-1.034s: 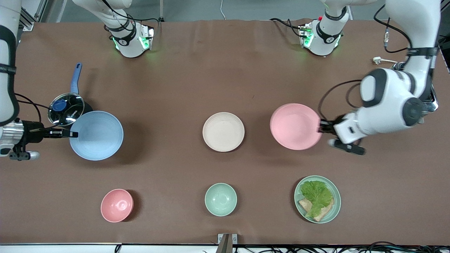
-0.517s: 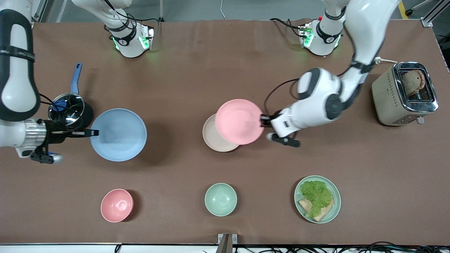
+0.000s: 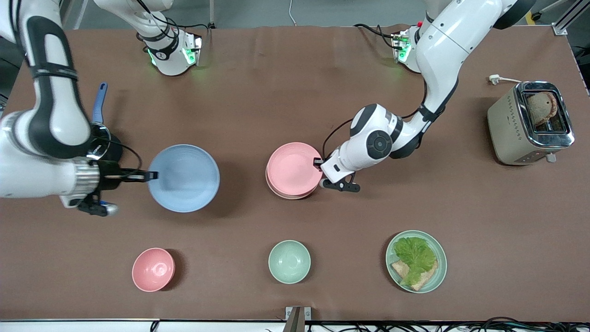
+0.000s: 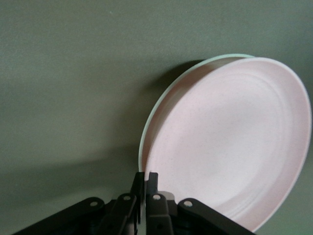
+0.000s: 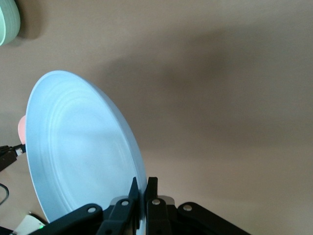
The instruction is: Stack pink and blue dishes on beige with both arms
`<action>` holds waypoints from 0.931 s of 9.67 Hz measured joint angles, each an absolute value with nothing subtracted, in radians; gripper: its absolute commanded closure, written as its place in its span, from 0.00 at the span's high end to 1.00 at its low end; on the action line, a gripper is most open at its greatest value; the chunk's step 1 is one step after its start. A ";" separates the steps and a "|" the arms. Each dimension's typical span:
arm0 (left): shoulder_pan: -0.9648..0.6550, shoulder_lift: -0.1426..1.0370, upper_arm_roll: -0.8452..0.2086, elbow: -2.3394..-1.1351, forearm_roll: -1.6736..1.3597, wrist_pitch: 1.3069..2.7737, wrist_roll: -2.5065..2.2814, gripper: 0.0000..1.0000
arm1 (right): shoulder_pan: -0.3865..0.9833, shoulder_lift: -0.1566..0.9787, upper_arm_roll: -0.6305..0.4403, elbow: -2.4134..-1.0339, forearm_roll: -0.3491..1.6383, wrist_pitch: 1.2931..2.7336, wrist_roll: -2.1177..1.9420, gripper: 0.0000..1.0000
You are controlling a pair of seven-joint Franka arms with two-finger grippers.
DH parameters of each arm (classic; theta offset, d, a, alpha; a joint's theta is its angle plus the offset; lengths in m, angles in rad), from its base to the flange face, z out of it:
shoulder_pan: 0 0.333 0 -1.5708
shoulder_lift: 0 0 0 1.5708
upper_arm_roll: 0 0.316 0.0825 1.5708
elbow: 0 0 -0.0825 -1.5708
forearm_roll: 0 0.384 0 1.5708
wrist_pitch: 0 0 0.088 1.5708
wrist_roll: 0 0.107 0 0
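The pale pink plate [image 3: 293, 168] lies on the cream-beige plate [image 3: 276, 193] at the table's middle, hiding all but a thin strip of its rim. My left gripper [image 3: 318, 162] is shut on the pink plate's rim at the side toward the left arm's end. In the left wrist view the pink plate [image 4: 230, 147] tilts slightly inside the beige rim [image 4: 164, 105], with my left gripper [image 4: 145, 177] pinching its edge. The light blue plate [image 3: 184, 178] hangs above the table toward the right arm's end, my right gripper [image 3: 152, 175] shut on its rim. The right wrist view shows that plate [image 5: 78, 161] at a slant, its rim in my right gripper [image 5: 145, 185].
A lidded pot with a blue handle [image 3: 99, 103] sits partly hidden under the right arm. A toaster [image 3: 530, 122] stands at the left arm's end. Nearer the front camera are a small pink bowl [image 3: 153, 269], a mint bowl [image 3: 289, 261] and a mint plate with lettuce and bread [image 3: 416, 261].
The left gripper has carried the pink plate across and lowered it onto the beige plate. The right gripper has moved the blue plate toward the table's middle.
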State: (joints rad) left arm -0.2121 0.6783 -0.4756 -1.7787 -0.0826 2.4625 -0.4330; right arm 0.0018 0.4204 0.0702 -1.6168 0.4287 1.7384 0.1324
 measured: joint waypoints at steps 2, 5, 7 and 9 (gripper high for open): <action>-0.224 0.689 -0.476 -1.760 -0.052 2.462 -0.482 1.00 | 0.007 0.420 0.130 -1.663 0.429 1.787 0.194 0.02; -0.208 0.702 -0.476 -1.710 -0.050 2.476 -0.503 1.00 | 0.007 0.421 0.267 -1.768 0.430 1.929 0.272 0.04; -0.132 0.628 -0.498 -1.674 -0.048 2.337 -0.499 1.00 | 0.010 0.421 0.366 -1.839 0.430 2.063 0.325 0.04; -0.083 0.449 -0.467 -1.655 -0.044 2.122 -0.500 1.00 | 0.012 0.422 0.461 -1.923 0.430 2.248 0.382 0.04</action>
State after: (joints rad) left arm -0.0829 0.4489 -0.4665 -1.6550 -0.0437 2.1218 -0.5004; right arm 0.0123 0.4215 0.4613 -1.9231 0.4305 2.2482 0.3818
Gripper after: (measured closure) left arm 0.000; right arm 0.934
